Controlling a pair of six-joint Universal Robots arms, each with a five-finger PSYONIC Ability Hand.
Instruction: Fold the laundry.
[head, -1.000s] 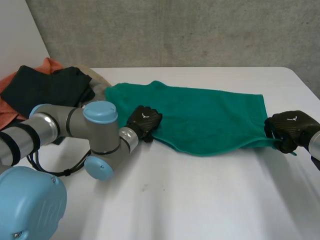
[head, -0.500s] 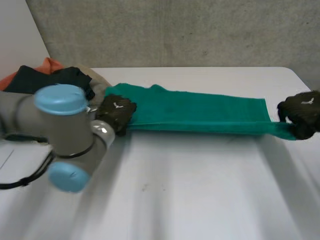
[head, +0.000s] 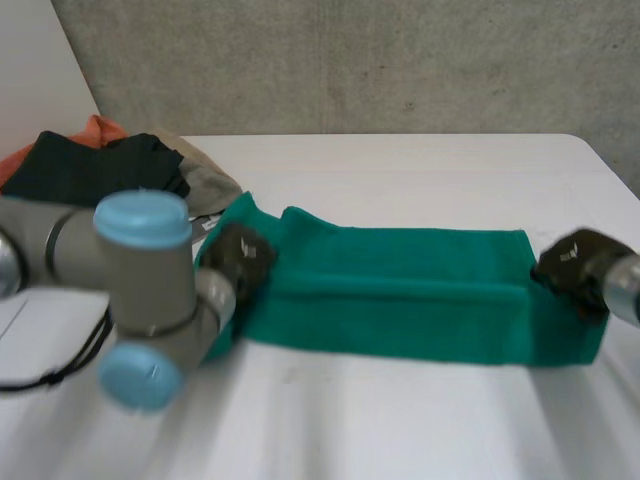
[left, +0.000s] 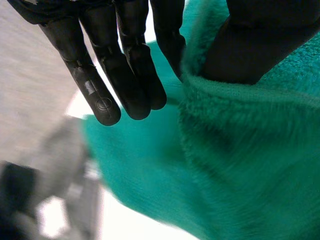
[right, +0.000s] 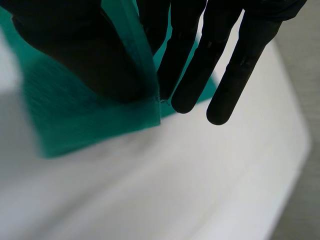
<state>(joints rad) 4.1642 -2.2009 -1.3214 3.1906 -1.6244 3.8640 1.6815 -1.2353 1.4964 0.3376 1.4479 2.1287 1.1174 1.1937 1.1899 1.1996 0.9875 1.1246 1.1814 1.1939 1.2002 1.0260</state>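
Note:
A green towel (head: 400, 300) is stretched sideways between my two hands above the white table (head: 400, 170). My left hand (head: 240, 256) grips its left end; in the left wrist view the thumb (left: 250, 50) pinches the thick cloth (left: 240, 160) against a finger while the other fingers (left: 125, 75) stay straight. My right hand (head: 572, 268) holds the right end. In the right wrist view its thumb (right: 85, 55) clamps the towel's edge (right: 90, 115) against a finger, with the other fingers (right: 235, 65) straight beside it.
A pile of laundry (head: 100, 165) in black, orange and beige lies at the back left of the table, close behind my left arm (head: 140, 280). A grey wall runs behind the table. The table's right edge is just beyond my right hand.
The towel lay with its near right corner raised a second ago. Both hands pulled its near edge taut, away from me, then brought it back towards me, spreading apart. My left hand closed on the cloth.

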